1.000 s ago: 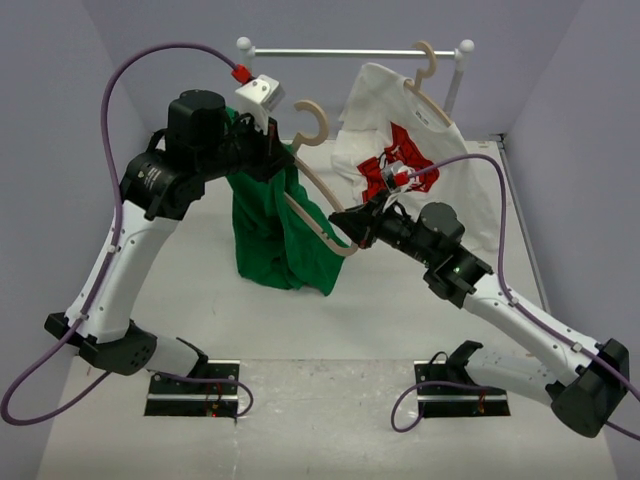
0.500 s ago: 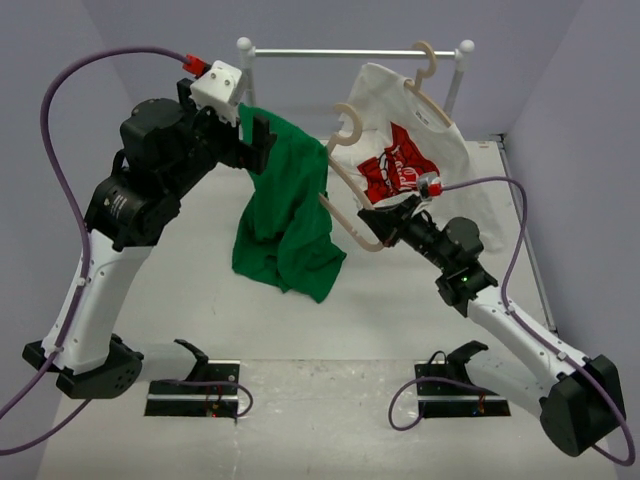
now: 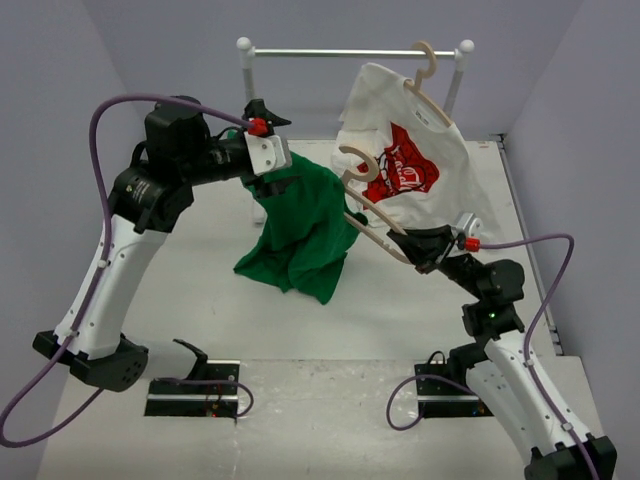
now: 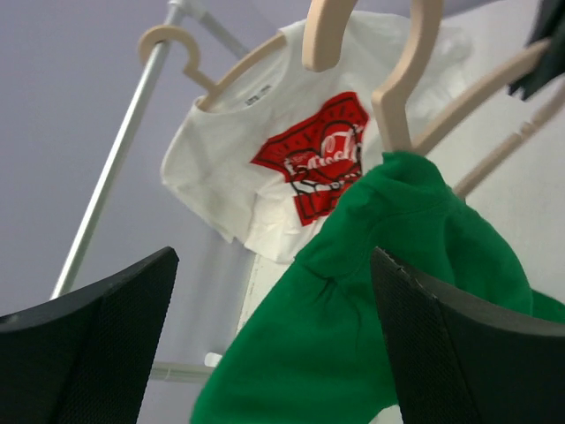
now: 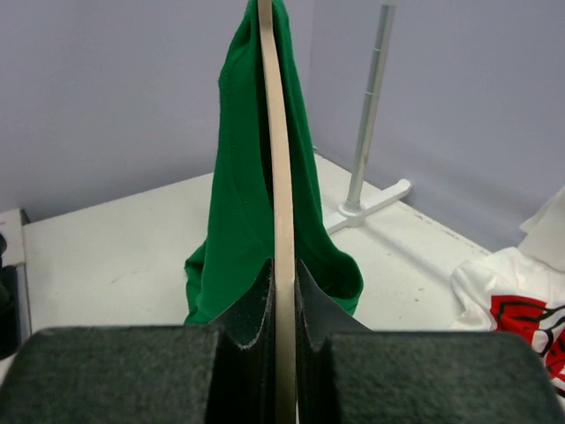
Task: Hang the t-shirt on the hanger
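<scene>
Shirt status: plain green cloth t-shirt (image 3: 305, 225) draped bunched over one arm of pale beige wooden hanger (image 3: 378, 212), hook up, held in the air. Right gripper (image 3: 420, 245) pinched tight on hanger's bare arm, forearm angled up toward rail. Left arm raised, elbow high. Left gripper (image 4: 272, 256) beside shirt's top, fingers spread wide, gripping nothing. White red-print t-shirt (image 3: 400, 150) hangs on metal rail (image 3: 330, 52) behind.

The green cloth t-shirt (image 3: 300, 225) looks soft and matt, the pale beige wooden hanger (image 5: 277, 177) smooth, and the grey metal rail (image 3: 340, 52), upper centre, sleek.
</scene>
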{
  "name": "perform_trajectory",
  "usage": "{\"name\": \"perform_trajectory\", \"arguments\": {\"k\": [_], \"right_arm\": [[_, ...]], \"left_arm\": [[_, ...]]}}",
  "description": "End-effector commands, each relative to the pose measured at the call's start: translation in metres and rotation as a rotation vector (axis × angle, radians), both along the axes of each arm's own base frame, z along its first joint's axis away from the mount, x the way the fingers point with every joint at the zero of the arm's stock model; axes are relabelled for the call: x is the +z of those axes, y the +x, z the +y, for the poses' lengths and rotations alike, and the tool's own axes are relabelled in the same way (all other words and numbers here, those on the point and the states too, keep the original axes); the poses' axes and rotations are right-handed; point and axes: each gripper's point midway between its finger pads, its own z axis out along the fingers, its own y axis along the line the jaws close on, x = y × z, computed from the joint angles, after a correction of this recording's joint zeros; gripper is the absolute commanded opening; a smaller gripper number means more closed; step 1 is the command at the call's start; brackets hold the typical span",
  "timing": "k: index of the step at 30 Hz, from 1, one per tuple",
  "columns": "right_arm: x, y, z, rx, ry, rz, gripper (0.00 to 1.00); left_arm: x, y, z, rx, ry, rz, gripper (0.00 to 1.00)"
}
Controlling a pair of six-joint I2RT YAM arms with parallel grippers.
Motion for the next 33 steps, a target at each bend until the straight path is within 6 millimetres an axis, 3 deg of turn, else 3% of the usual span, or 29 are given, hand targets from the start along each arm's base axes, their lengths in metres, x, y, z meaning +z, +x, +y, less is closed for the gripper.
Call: {"name": "perform_trajectory", "arguments": {"k": [1, 5, 8, 12, 20, 26, 33], "right_arm": [[0.025, -0.015, -0.004, 0.090, -0.066, -0.158, 0.00], [0.029, -0.023, -0.004, 0.149, -0.115, -0.194, 0.00], [0.036, -0.025, -0.004, 0.196, -0.160, -0.213, 0.00], [0.038, -0.022, -0.002, 0.227, -0.214, -0.220, 0.00], [0.039, -0.010, 0.000, 0.253, -0.228, -0.203, 0.00], [0.045, -0.011, 0.002, 0.278, -0.242, -0.225, 0.00], [0.047, -0.014, 0.004, 0.318, -0.257, -0.237, 0.00]], "left_arm": [[0.005, -0.022, 0.000, -0.243, 0.015, 0.034, 0.90], [-0.016, -0.023, -0.001, -0.262, 0.041, 0.121, 0.89], [-0.028, -0.032, -0.004, -0.318, 0.048, 0.182, 0.78], [-0.039, -0.036, -0.008, -0.353, 0.049, 0.235, 0.80], [-0.069, -0.034, -0.020, -0.358, 0.104, 0.329, 0.65], [-0.089, -0.021, -0.024, -0.297, 0.142, 0.377, 0.33], [-0.092, -0.018, -0.025, -0.283, 0.140, 0.386, 0.23]]}}
